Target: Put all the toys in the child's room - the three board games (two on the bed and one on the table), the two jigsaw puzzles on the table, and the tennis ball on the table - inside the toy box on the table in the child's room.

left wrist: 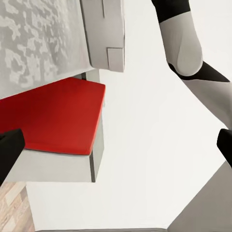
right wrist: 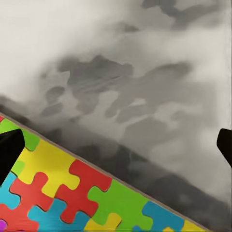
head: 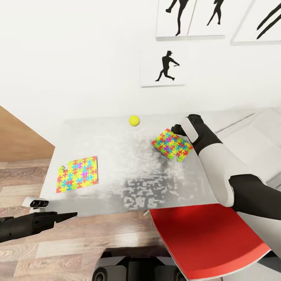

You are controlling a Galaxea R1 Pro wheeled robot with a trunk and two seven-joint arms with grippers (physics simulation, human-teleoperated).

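Table top: pale grey, semi-glossy, mottled dark reflections. Jigsaw puzzle just beside right gripper: matt, flat bright colours, card-like; second jigsaw puzzle same finish. Tennis ball matt yellow-green. Chair seat smooth red, slight sheen. Floor wood planks, satin. Arm shells smooth white and black plastic.

Multicoloured jigsaw puzzles, yellow-green tennis ball, mottled grey table, red seat.
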